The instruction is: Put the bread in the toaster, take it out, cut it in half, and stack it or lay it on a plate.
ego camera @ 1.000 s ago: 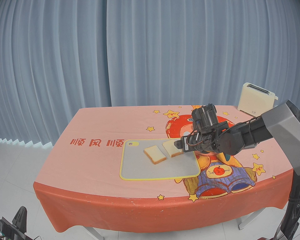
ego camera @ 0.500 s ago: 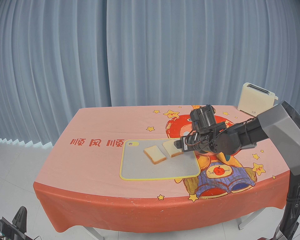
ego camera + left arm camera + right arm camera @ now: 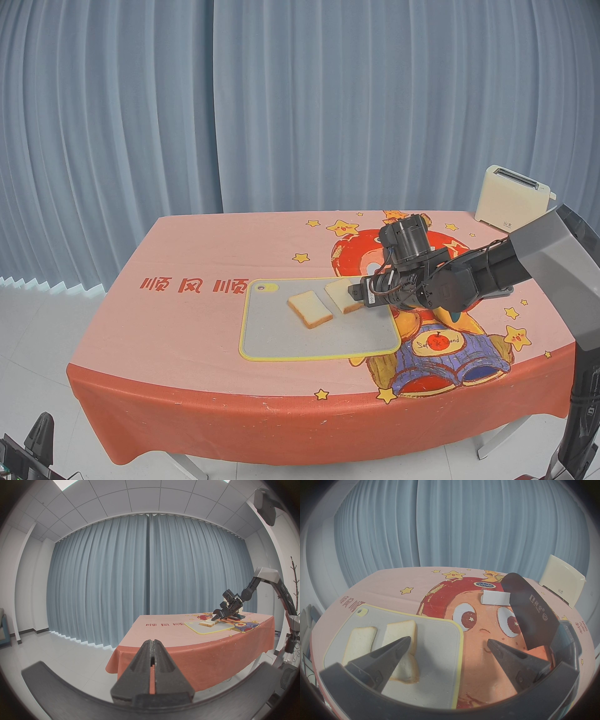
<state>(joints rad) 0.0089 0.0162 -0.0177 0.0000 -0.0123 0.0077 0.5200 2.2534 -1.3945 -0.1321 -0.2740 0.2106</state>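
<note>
You're working in a bare indoor test room, a lab set dressed up as a kitchen rather than a home. A floor-to-ceiling blue-grey pleated curtain (image 3: 300,106) closes off the whole back of the room. The plain white walls (image 3: 28,583) meet a pale glossy tiled floor (image 3: 62,664), and the white ceiling of square panels (image 3: 143,498) carries flush lights. The kitchen touches sit on a single table under a salmon-and-orange cartoon-printed tablecloth (image 3: 187,325): a cream-coloured slot toaster (image 3: 511,199) and a grey plastic cutting board with a yellow rim (image 3: 281,337).

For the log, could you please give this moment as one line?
bread: left half, right half on cutting board | right gripper: open at right half | left gripper: shut, off table | knife: beside right gripper
</note>
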